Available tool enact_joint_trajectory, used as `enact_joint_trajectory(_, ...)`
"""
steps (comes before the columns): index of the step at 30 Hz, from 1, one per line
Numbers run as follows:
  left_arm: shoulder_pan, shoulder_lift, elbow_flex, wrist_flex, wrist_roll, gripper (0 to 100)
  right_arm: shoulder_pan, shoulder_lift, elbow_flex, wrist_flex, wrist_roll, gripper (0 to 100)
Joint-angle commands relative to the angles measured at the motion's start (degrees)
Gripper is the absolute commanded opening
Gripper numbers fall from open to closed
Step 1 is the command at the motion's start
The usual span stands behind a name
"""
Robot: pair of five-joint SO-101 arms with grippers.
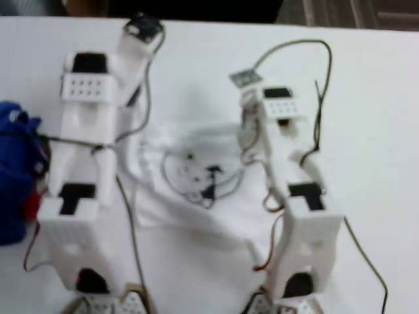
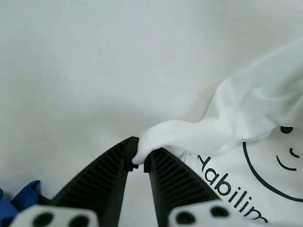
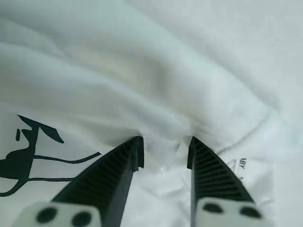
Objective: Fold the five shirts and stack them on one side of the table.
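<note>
Left tool (image 2: 141, 158) pinched closed; right tool (image 3: 165, 147) parted.

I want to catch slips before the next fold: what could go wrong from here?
1. The left gripper pinches only a small tip of the white shirt, so a pull may slip it free.
2. The right gripper has its fingers open astride a bunched ridge of fabric. Closing there may catch several layers and spoil the fold.

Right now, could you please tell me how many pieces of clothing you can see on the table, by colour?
White shirt: 1
Blue cloth bundle: 1 (I cannot tell whether it is more than one garment)
Total: 2
</note>
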Motion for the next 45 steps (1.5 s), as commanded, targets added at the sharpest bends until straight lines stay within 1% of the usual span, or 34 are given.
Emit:
enact_joint_trajectory(1, 0.26, -0.26, -2.51, 0.35, -0.44, 2, -0.66, -0.04, -2.37, -0.57, -0.35, 14.9)
enact_joint_trajectory(2, 0.26, -0.26, -2.51, 0.35, -0.44, 2, -0.66, 0.13, -2.37, -0.57, -0.35, 12.5)
enact_joint_trajectory(5, 0.26, -0.26, -2.51, 0.35, -0.44, 2, -0.66, 0.13, -2.37, -0.57, -0.35, 1.1)
enact_joint_trajectory(7, 0.26, -0.26, -2.59, 0.35, -0.44, 2, -0.66, 0.13, -2.37, -0.57, -0.35, 3.6)
enact_joint_trajectory(11, 0.26, -0.44, -2.68, 0.35, -0.44, 2, -0.31, -0.57, -3.25, -0.22, -0.35, 2.2)
enact_joint_trajectory(17, 0.26, -0.79, -3.82, 1.76, -0.44, 2, 2.51, -6.90, -14.33, 6.20, 0.35, 2.0)
enact_joint_trajectory(20, 0.35, -0.70, -4.88, 3.25, -0.44, 2, 4.53, -10.51, -20.48, 9.98, 3.60, 2.0)
enact_joint_trajectory(23, 0.35, -0.70, -4.88, 3.25, -0.44, 2, 6.55, -11.91, -23.12, 11.38, 6.24, 2.0)
enact_joint_trajectory(27, 0.53, -0.53, -4.79, 3.16, -0.44, 2, 7.78, -10.51, -20.57, 11.03, 6.59, 2.0)
enact_joint_trajectory(31, 1.67, -0.44, -4.62, 3.16, -0.44, 2, 7.60, -5.41, -17.23, 8.75, 6.24, 2.0)
enact_joint_trajectory(37, 2.81, -0.35, -4.35, 3.25, -0.18, 2, 7.87, 0.13, -17.14, 6.64, 6.68, 2.0)
enact_joint_trajectory(41, 2.81, -0.79, -4.88, 3.78, -0.09, 2, 7.87, -3.38, -19.96, 7.34, 6.77, 2.0)
enact_joint_trajectory(45, 2.81, -1.93, -9.63, 9.67, -0.09, 2, 8.75, -12.62, -27.34, 10.95, 6.86, 2.0)
